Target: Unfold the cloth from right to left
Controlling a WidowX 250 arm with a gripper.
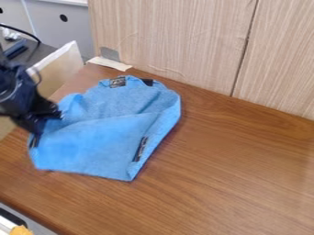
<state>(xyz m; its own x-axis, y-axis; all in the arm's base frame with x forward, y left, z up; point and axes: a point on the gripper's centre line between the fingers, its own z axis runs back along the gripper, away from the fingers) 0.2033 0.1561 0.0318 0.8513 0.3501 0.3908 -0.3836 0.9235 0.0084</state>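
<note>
The black gripper [47, 123] is at the left edge of the table, low over the left side of the blue cloth [98, 144]. Its tips meet the cloth's left part, and whether they hold it cannot be made out. The cloth lies rumpled on the left half of the table, with a diagonal fold across its middle and a raised right edge. Black tags show at its top, at its lower right side and near its left corner.
The brown wooden table [239, 170] extends to the right and front. Wood-grain panels [178, 36] stand along its back. A pale board [58, 69] rises at the left edge, near a strip of tape [110, 63]. An orange object [21, 230] is at the lower left corner.
</note>
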